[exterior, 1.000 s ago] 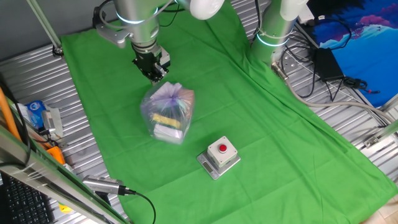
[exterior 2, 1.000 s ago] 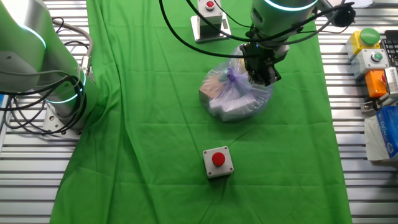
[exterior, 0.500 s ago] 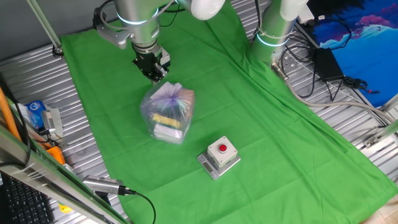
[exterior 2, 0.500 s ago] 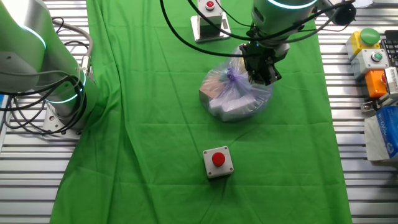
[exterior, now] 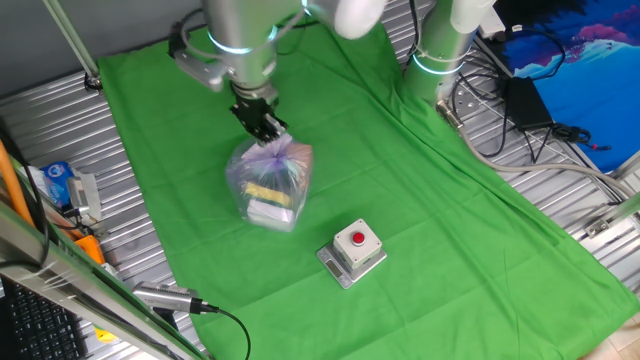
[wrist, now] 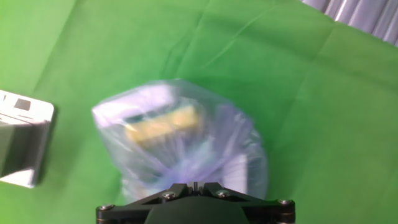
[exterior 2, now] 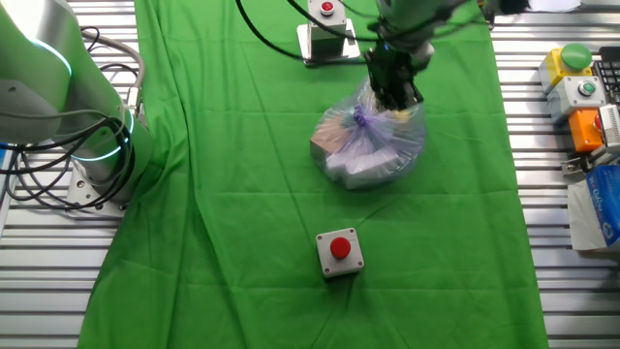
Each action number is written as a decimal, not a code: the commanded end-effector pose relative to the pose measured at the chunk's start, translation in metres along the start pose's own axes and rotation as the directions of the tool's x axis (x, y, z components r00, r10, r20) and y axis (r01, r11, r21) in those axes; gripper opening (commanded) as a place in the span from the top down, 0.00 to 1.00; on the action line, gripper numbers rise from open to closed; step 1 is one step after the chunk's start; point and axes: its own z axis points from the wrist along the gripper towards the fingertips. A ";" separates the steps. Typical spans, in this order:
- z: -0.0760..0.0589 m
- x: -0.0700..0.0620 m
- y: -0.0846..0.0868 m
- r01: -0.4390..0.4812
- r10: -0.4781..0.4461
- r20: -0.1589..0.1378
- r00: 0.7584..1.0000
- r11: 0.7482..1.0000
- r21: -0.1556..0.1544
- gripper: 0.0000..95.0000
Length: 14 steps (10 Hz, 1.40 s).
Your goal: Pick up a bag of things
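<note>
From one fixed view I've got the gripper (exterior: pixel 266 128) right at the gathered top of the bag of things (exterior: pixel 268 184), which sits mid-cloth with the red-button box (exterior: pixel 352 251) at its 4 o'clock, though I can't tell if the fingers are apart or pinched. The other fixed view puts the gripper (exterior 2: pixel 392 89) at the bag's (exterior 2: pixel 366 145) 1 o'clock, up and to the right of the knot. In the hand view the bag (wrist: pixel 180 143) is blurry and fills the middle, so my worry is thin plastic slipping out if I grab off the gather.
</note>
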 end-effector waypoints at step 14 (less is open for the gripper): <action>0.005 0.016 0.015 0.032 -0.032 0.007 0.999 0.999 0.002 0.60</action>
